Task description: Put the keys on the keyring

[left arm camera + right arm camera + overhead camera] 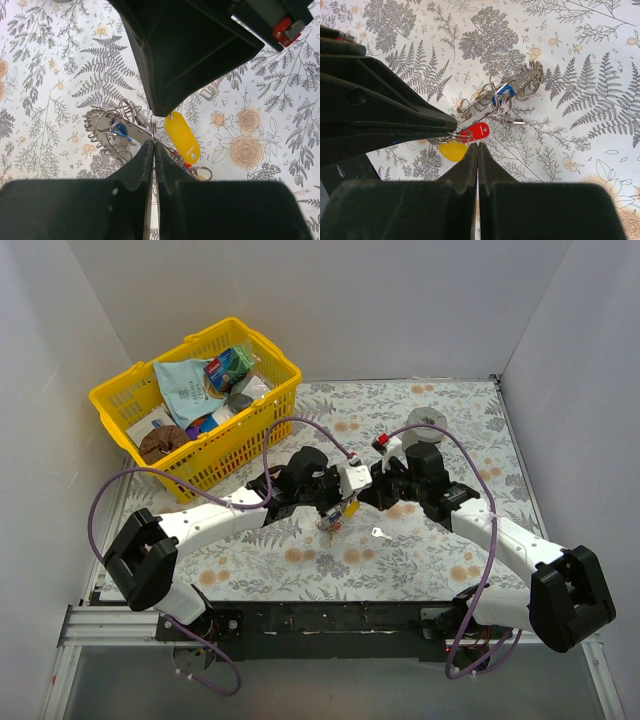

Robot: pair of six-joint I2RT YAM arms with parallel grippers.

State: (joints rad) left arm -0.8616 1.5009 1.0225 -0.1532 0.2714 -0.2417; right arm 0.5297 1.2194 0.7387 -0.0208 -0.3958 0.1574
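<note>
The keyring (106,131), a shiny disc with a jagged rim, hangs tilted just above the cloth, and my left gripper (153,145) is shut on its edge. On it hang a yellow tag (182,137), a red tag (477,131) and a blue tag (504,90). In the right wrist view the keyring (520,84) shows edge-on. My right gripper (478,146) is shut, its tips right under the red tag, with nothing visible between them. From above, both grippers meet over the keyring (328,522). A plain silver key (380,533) lies loose on the cloth to the right.
A yellow basket (275,405) full of packets stands at the back left. A grey roll (430,420) sits at the back right. The table is covered with a floral cloth (440,550), and white walls close it in on three sides.
</note>
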